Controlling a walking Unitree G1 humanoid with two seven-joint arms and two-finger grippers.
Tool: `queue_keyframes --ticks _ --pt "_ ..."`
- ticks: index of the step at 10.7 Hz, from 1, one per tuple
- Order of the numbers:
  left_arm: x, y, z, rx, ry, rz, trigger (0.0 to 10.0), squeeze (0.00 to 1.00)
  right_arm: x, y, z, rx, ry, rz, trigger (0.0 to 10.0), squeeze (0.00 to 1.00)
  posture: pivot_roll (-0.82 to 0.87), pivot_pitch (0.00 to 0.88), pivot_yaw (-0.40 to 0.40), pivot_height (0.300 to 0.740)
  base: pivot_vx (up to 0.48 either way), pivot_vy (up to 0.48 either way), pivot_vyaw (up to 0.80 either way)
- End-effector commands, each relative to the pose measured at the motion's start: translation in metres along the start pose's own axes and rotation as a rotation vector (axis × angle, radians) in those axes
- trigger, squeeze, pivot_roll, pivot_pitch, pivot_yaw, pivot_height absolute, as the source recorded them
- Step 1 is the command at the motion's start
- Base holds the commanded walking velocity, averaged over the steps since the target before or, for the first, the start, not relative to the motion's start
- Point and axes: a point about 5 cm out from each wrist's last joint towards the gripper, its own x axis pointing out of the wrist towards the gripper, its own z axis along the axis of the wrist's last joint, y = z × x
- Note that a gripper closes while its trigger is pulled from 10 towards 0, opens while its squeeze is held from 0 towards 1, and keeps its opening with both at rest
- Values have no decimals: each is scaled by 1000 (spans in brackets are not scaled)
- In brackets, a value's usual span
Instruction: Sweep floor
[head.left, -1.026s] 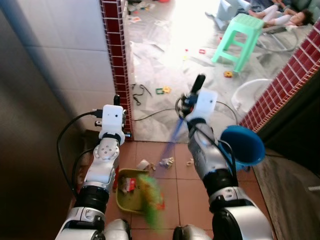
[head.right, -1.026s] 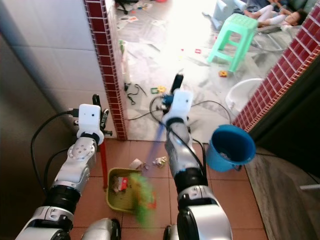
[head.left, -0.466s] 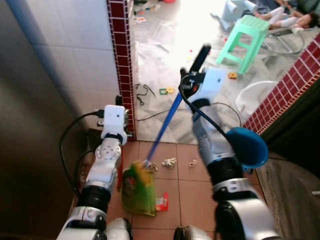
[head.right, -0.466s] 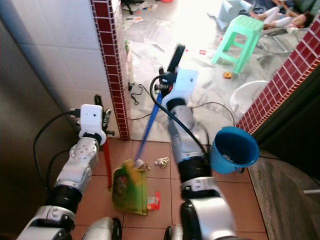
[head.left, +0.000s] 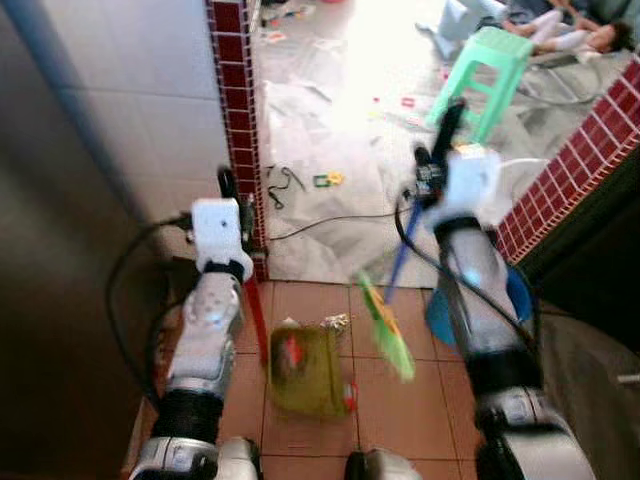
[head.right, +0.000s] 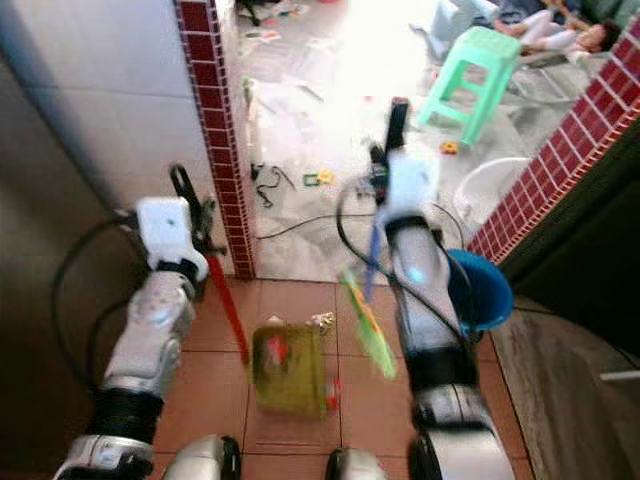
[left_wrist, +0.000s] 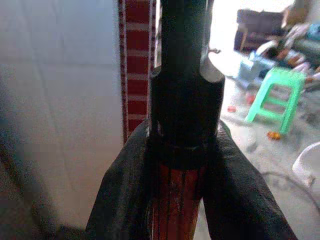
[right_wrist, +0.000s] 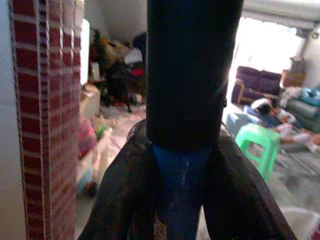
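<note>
A: Where is the broom (head.left: 385, 325) right now?

B: Its green bristle head is blurred, over the terracotta tile floor (head.left: 400, 420), just right of the dustpan (head.left: 305, 370). Its blue handle (head.left: 402, 250) slants up to the right pincer (head.left: 425, 175), to the left of the blue bucket (head.right: 480, 290).

A: And that pincer's fingers?

B: In the right wrist view the two black fingers (right_wrist: 125, 195) are pressed against the blue shaft from both sides, just below its black end grip (right_wrist: 190, 70). So the right pincer is pinching the broom handle.

A: What about the dustpan?

B: It is olive-yellow and rests on the tiles between the two arms, with something red inside it. A few pale scraps of litter (head.left: 335, 321) lie just beyond its far edge. Its red handle (head.left: 256, 320) rises toward the left pincer (head.left: 228, 185).

A: Is that one gripping too?

B: Yes. In the left wrist view the black fingers (left_wrist: 125, 190) close around the red handle where it meets a black cap (left_wrist: 185, 100).

A: And farther out?

B: A red-tiled pillar edge (head.left: 235, 110) stands beside the left arm, against a white tiled wall (head.left: 130, 100). Beyond it, a brighter grey floor holds black cables (head.left: 285, 185), small toys (head.left: 325, 180) and a mint-green stool (head.left: 490, 65). A person (head.left: 570, 30) lies at the far right.
</note>
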Motion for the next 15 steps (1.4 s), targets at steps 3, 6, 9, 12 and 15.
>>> queue_keyframes --ticks 3,6,9,12,15 --pt "-6 8 42 16 -130 -42 10000 0 -18 -4 -5 -34 34 -24 10000 0 -1 27 -53 740 0 0 0" --pt "-12 13 56 21 -141 -53 10000 0 -22 -4 -6 -34 56 -33 10000 0 -1 27 -52 740 0 0 0" --pt "-26 8 50 4 -102 -56 10000 0 -16 -2 -4 -7 67 -71 10000 0 4 37 -60 740 0 0 0" --pt "-31 6 46 -23 -79 -68 10000 0 -16 5 -7 36 97 -60 10000 0 6 31 -71 740 0 0 -533" --pt "-28 2 46 -32 -76 -78 10000 0 -14 0 -8 30 102 -67 10000 0 -3 27 -67 740 0 -246 -371"
